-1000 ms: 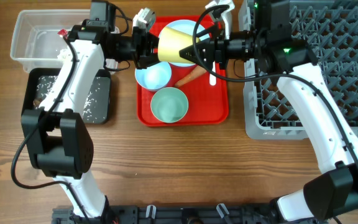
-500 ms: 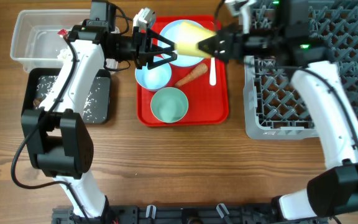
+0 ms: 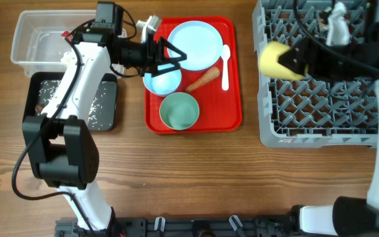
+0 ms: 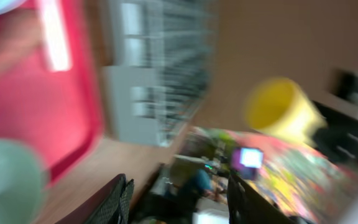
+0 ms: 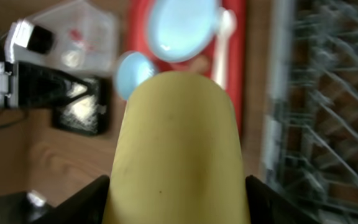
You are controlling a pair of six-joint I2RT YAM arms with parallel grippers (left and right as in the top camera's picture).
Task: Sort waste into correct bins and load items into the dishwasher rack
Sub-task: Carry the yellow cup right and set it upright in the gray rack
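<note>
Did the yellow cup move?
Yes. The yellow cup went right, from above the red tray to over the left side of the grey rack.

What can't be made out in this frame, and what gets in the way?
- Left wrist view: motion blur smears the yellow cup and the rack; no detail can be read.
- Right wrist view: the cup fills the lower middle of the frame and hides part of the red tray.
- Overhead: the left arm covers part of the black tray, and the open left claw overlaps the blue bowl.
</note>
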